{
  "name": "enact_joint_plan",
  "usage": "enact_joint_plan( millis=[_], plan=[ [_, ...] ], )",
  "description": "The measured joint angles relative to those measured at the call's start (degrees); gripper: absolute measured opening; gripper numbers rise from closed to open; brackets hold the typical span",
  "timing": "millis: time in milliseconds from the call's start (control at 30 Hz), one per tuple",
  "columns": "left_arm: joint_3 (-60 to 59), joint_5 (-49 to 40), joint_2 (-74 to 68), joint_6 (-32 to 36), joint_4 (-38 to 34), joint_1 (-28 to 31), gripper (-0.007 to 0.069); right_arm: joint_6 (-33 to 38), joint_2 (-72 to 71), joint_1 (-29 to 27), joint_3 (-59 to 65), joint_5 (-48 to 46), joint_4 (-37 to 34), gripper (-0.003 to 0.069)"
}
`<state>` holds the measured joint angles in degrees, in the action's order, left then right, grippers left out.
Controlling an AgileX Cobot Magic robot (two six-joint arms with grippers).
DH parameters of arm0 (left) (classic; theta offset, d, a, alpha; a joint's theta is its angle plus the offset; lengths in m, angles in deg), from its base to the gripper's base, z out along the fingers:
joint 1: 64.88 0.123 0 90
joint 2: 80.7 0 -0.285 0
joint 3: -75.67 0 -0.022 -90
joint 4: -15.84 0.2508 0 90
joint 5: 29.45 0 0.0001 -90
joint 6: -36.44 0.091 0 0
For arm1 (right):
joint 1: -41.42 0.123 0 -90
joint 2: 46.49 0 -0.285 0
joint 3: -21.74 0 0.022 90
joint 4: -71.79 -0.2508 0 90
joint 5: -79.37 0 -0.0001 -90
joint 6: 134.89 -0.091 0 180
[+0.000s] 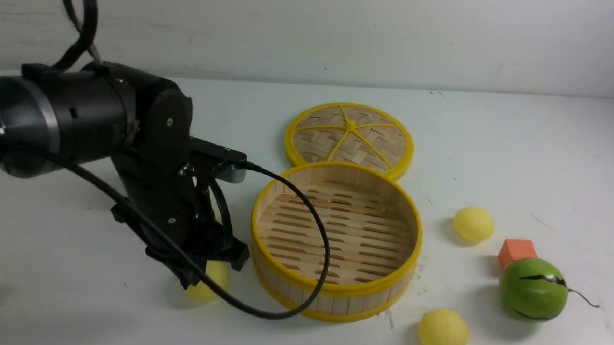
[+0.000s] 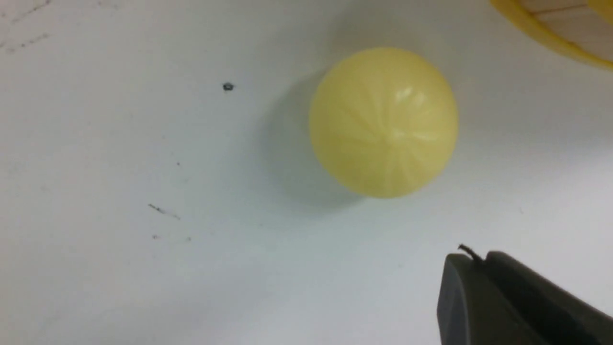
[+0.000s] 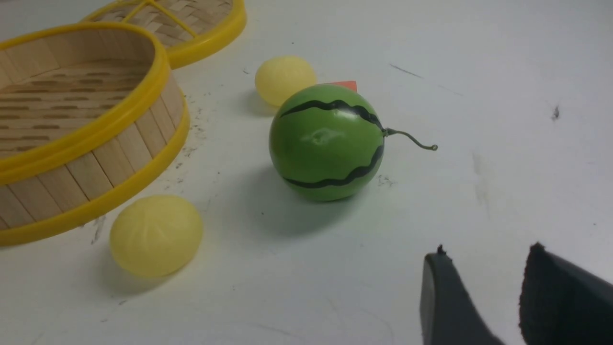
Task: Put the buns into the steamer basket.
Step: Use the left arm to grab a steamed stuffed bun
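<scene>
I am hanging my right pincer (image 3: pixel 486 251) low over the table (image 1: pixel 73 297), jaws parted and gripping nothing. Nearest me a yellow bun (image 1: pixel 442 334) is lying just outside the front wall of the steamer basket (image 1: pixel 364 297). My left pincer (image 2: pixel 483 262) is hovering, clenched on nothing, beside a second bun (image 1: pixel 210 283) sitting free close to the basket's left side. Further off the green melon (image 1: pixel 532 288) is resting by an orange block (image 1: pixel 516 250), a third bun (image 1: pixel 473 225) is lying right of the basket, and the woven lid (image 1: pixel 350 135) is lying just behind it.
</scene>
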<state>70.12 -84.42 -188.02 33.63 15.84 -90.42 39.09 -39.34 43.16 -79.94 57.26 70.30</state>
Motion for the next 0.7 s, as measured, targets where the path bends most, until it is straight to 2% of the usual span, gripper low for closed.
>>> enact_joint_plan(
  millis=[233,400,700],
  plan=[
    [0.3,6.4,-2.2,-0.1,3.3,0.0,0.0185,0.0,0.0,0.0,0.0,0.0,0.0,0.0239],
    [0.4,7.9,-4.0,-0.1,3.8,0.0,0.0223,0.0,0.0,0.0,0.0,0.0,0.0,0.0239],
    [0.4,9.8,-6.7,-0.1,6.8,0.0,0.0237,0.0,0.0,0.0,0.0,0.0,0.0,0.0241]
  ],
)
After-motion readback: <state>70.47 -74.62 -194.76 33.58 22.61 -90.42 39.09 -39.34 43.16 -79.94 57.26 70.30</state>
